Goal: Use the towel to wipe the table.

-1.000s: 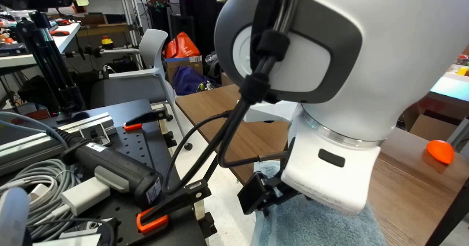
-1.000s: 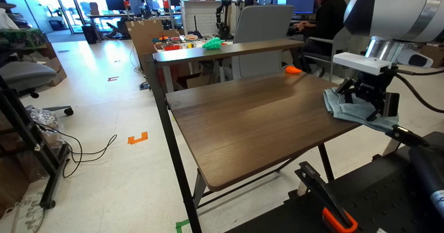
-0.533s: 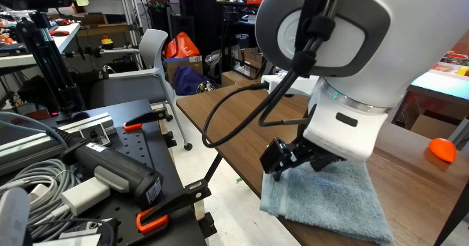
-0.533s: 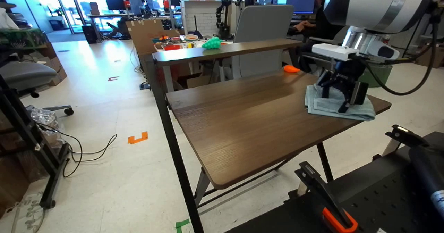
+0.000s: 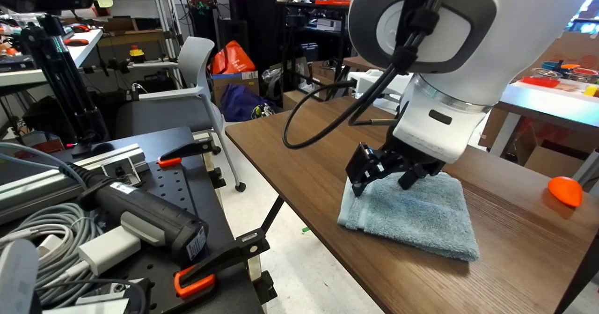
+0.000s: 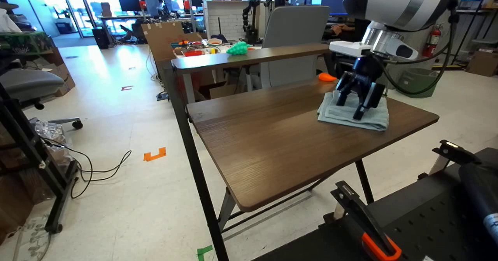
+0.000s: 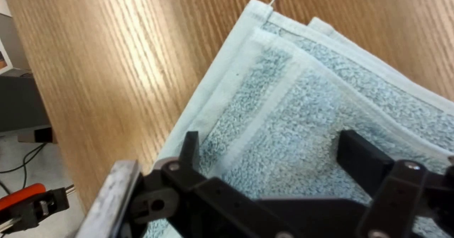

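A folded light-blue towel [image 5: 416,220] lies flat on the brown wooden table [image 5: 299,164]. It shows on the right part of the table [image 6: 272,148] in an exterior view [image 6: 375,121]. My gripper [image 5: 381,187] is open above the towel, fingers pointing down and spread wide. The fingertips appear to press on the towel's top in both exterior views [image 6: 349,109]. In the wrist view the towel [image 7: 301,99] fills the gap between the spread fingers [image 7: 269,138], with no fold pinched between them. The towel's part under the gripper body is hidden.
An orange object [image 5: 565,191] sits at the table's far edge, also in an exterior view [image 6: 327,77]. A raised wooden shelf [image 6: 253,56] runs along the table's back. A black bench [image 5: 187,183] with orange-tipped clamps [image 5: 194,281] stands beside the table across a floor gap.
My gripper and the towel have moved together from the table's edge farther onto the tabletop. The towel, which overhung the edge, now lies fully on it. The fingers stay open.
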Controlling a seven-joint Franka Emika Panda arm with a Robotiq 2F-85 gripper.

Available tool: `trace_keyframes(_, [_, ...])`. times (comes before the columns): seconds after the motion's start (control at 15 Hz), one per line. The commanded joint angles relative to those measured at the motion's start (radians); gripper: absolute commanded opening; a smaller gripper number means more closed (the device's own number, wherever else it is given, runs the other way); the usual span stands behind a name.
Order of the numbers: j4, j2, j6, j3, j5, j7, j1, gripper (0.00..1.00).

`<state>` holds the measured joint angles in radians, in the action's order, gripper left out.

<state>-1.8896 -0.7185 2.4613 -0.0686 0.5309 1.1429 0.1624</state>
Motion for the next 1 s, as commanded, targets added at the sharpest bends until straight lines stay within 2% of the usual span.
trace_keyframes(0.0, [0.148, -0.122, 0.003, -0.006, 0.028, 0.060, 0.006, 1.00])
trace_keyframes(0.33, [0.277, -0.220, 0.052, 0.000, 0.038, 0.124, 0.032, 1.00])
trace_keyframes(0.93, [0.335, -0.253, 0.101, 0.026, 0.049, 0.125, 0.043, 1.00])
